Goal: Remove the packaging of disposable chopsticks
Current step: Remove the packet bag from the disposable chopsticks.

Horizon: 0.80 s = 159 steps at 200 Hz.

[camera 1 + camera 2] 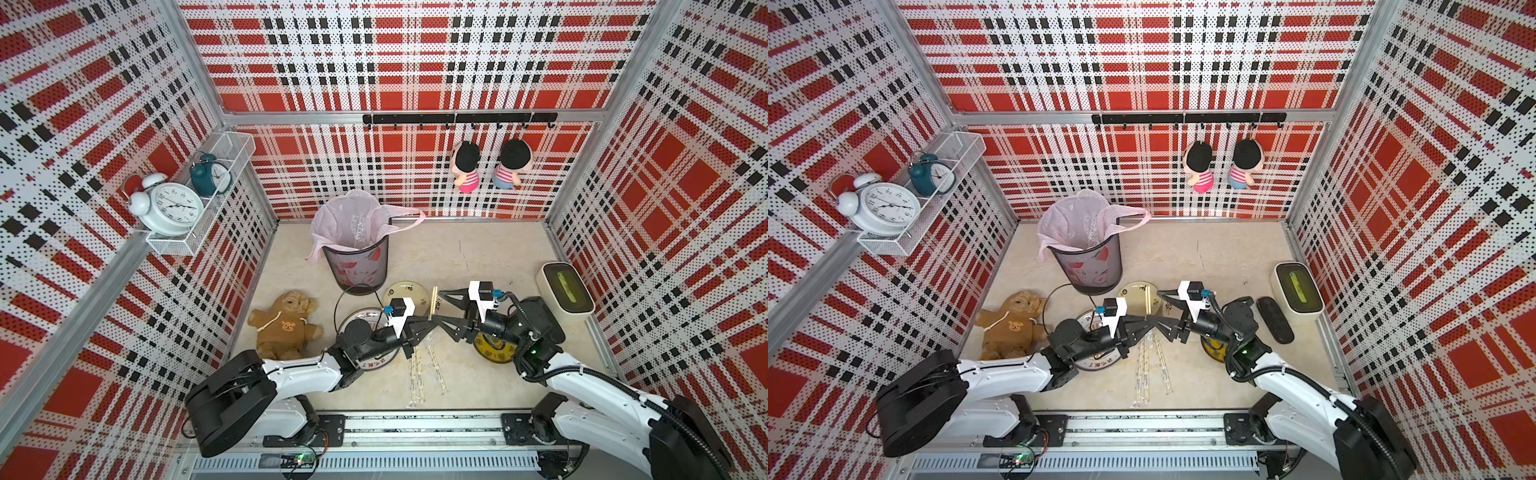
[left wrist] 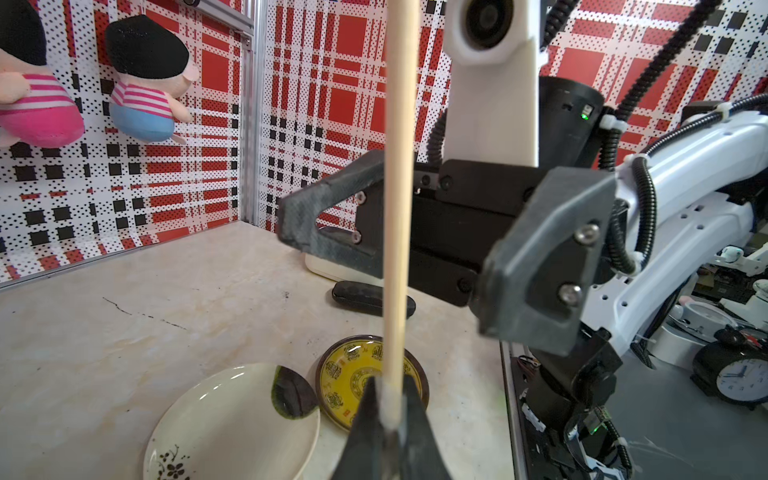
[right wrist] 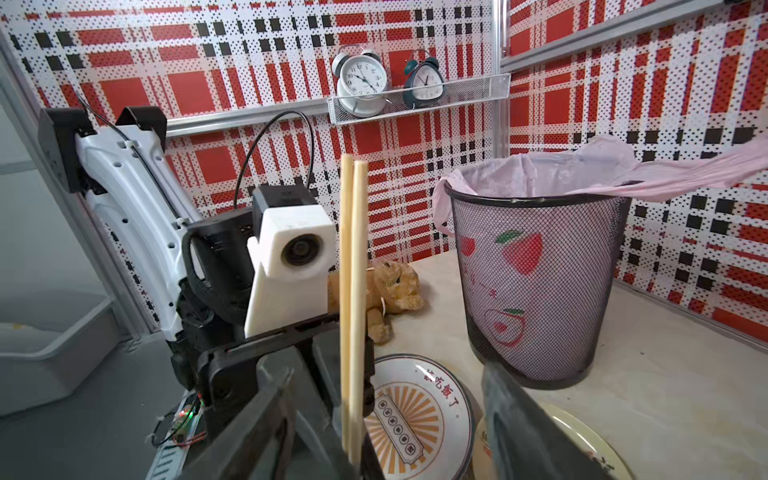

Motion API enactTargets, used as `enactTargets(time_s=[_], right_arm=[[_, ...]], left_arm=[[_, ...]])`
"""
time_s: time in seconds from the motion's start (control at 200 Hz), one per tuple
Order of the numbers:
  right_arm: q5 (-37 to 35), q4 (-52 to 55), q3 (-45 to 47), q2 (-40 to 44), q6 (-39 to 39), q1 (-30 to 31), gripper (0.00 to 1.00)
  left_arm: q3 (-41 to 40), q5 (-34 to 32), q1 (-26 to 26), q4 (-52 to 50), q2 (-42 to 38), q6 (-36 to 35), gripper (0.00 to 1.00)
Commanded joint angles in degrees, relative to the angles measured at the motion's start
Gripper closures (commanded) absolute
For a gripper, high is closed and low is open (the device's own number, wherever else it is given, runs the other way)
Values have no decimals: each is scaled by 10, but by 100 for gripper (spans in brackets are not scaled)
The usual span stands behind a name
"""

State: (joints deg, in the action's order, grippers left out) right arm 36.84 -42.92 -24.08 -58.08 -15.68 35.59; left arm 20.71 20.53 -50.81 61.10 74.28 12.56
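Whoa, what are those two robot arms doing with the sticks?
The left pincer is shut on a pair of chopsticks that looks bare, out of its wrapper, and holds it upright. The right pincer stands open close beside it. Other wrapped pairs lie on the table near the front, not yet unwrapped.

My left pincer (image 1: 429,322) stood nose to nose with my right pincer (image 1: 436,306), the chopsticks (image 1: 433,301) upright between them; the bin (image 1: 357,266), the bear (image 1: 284,326) and the white box (image 1: 565,291) hemmed the sides; bare table (image 1: 469,249) lay open at the back right.
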Motion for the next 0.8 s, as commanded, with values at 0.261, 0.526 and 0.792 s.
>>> enactTargets(time_s=[0.261,0.526,0.792], right_arm=[[51,-25,-8,-16,4,-3,66],[55,-3,-12,-21,14,-3,90],[35,-2,3,5,23,-3,100]], left_arm=[[2,-3,-11,-1,11,-5,100],[12,16,-12,-2,23,-3,100],[12,5,-14,-9,27,-3,86]])
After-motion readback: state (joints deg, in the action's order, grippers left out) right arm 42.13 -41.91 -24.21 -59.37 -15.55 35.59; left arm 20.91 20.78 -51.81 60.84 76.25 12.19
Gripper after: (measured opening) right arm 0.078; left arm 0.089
